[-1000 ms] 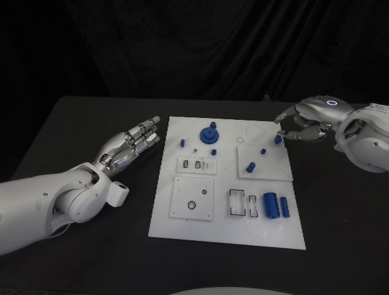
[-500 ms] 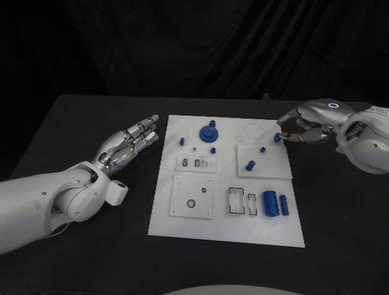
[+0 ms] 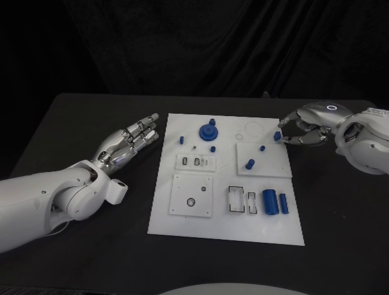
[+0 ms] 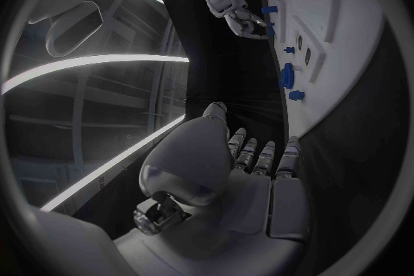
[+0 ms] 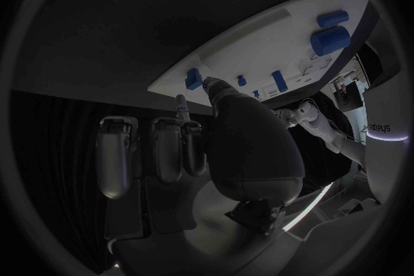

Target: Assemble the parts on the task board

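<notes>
The right robot hand (image 3: 302, 127) hangs over the far right corner of the white board (image 3: 230, 230), its fingers curled down round a small blue peg (image 3: 278, 136) at the board's right edge; the curled fingers hide the contact in the head view, and in the right wrist view the thumb tip sits against the peg (image 5: 194, 79) while the other fingers stand just short of it — whether the peg is pinched or merely touched cannot be told. The left robot hand (image 3: 132, 139) lies off the board's left side over the tabletop (image 3: 70, 123), palm turned in toward the board, fingers straight and a little apart, holding nothing. On the board, a blue round knob (image 3: 209, 130) stands at the far end, a small blue post (image 3: 250, 163) on the raised square plate, and two blue cylinders (image 3: 270, 202) lie side by side near the front right; the small pieces in the slotted inserts are too small to make out. Against one second ago, the right robot hand has dropped slightly, the peg has shifted a touch with it, and the left robot hand and the other parts are unmoved.
</notes>
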`<action>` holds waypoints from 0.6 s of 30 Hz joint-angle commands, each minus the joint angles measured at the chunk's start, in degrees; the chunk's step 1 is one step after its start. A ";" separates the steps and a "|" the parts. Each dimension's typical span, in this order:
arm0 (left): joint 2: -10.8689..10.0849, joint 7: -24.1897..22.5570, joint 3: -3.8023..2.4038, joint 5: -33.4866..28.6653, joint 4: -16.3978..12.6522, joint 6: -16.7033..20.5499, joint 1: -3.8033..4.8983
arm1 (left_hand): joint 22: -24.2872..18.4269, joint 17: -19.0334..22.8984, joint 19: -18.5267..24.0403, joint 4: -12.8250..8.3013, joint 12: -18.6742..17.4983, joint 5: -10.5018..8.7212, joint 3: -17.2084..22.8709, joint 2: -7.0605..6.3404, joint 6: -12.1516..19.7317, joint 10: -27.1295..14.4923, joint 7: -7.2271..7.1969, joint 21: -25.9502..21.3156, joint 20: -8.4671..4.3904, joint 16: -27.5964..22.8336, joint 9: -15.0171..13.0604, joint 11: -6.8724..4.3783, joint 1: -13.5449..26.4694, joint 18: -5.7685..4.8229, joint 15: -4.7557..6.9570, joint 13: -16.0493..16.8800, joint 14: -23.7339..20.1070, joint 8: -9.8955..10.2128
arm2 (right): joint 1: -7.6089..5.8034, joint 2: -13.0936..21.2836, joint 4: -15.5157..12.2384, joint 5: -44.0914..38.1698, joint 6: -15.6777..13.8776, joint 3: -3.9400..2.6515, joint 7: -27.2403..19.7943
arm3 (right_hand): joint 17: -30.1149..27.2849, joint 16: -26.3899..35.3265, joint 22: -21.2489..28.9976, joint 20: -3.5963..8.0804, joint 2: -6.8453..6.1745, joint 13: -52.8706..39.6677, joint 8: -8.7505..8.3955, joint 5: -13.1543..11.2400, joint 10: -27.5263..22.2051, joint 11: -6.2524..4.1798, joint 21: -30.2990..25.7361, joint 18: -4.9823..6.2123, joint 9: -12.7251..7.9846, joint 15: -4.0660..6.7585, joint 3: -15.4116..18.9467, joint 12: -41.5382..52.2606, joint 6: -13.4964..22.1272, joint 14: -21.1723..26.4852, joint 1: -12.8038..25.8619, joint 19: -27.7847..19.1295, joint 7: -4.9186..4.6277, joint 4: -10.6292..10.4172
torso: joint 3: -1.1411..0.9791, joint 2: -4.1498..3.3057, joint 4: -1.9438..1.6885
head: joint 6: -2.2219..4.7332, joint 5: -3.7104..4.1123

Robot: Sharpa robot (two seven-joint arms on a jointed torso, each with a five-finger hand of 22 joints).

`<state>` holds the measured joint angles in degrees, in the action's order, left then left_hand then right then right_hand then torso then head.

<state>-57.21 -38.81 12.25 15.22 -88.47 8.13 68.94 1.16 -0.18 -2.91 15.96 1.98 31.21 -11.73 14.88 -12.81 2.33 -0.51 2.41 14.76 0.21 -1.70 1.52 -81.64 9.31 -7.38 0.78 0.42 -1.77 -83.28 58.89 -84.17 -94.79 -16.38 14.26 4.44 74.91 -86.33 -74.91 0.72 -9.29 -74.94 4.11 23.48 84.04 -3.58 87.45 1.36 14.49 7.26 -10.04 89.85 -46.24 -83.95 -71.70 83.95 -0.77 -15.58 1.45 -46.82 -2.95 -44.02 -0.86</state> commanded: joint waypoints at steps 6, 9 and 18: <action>0.18 -5.12 -0.03 0.39 0.05 -1.01 0.07 | -0.05 0.02 0.16 0.00 0.28 0.30 0.26 0.07 -0.03 0.01 0.23 0.08 0.18 -0.04 -0.05 0.58 -0.71 1.05 -0.29 0.07 0.07 -0.04 | 0.27 -0.45 0.50 -0.08 0.36 -0.03 1.79 | 9.91 -0.28 -14.30 0.15 0.17 -15.06 0.48 0.06 5.96 -0.07 0.35 -0.76 -0.04 0.20 0.47 0.15 -1.22 -5.12 -1.14 4.90 -0.05 -0.72 | 0.04 0.05 0.01 | -0.17 0.06; 0.21 -5.10 -0.03 0.39 0.08 -1.04 0.06 | -0.05 0.02 0.16 0.00 0.28 0.30 0.26 0.07 -0.03 0.01 0.23 0.08 0.18 -0.04 -0.05 0.58 -0.71 1.05 -0.29 0.07 0.07 -0.04 | 0.36 -0.70 0.78 -0.08 0.22 -0.03 1.85 | 9.87 -0.27 -14.28 0.13 0.24 -15.06 0.65 0.06 5.96 -0.03 0.28 -0.74 0.03 0.18 0.53 0.15 -1.63 -5.11 -1.36 4.86 -0.11 -0.83 | 0.02 0.06 0.06 | -0.22 0.00; 0.29 -5.01 -0.03 0.39 0.20 -1.18 0.06 | -0.04 0.02 0.13 0.01 0.28 0.30 0.30 0.08 0.02 0.01 0.25 0.10 0.21 -0.04 -0.05 0.61 -0.72 1.05 -0.33 0.07 0.07 -0.03 | 0.62 -1.52 1.56 -0.08 -0.04 -0.03 1.81 | 9.71 -0.19 -14.22 0.10 0.57 -15.06 0.84 0.08 5.96 0.04 0.13 -0.70 0.14 0.13 0.44 0.15 -2.20 -5.07 -2.06 4.79 -0.21 -0.76 | 0.03 0.05 0.01 | -0.40 0.02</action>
<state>-57.00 -38.81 12.25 15.23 -88.24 7.88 68.94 1.16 -0.18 -2.91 15.96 1.98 31.21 -11.74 15.11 -12.81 2.29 -0.51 2.41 14.76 0.21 -1.70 1.89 -81.86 9.31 -7.37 0.78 0.42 -1.77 -82.82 57.41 -82.73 -94.76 -16.22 14.26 4.90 74.90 -86.33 -74.90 0.72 -8.72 -74.93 4.61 23.48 84.04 -3.58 87.45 1.36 14.57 7.26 -9.49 89.85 -47.99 -83.95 -73.31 83.95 -0.88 -16.13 1.47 -46.76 -2.91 -44.41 -0.86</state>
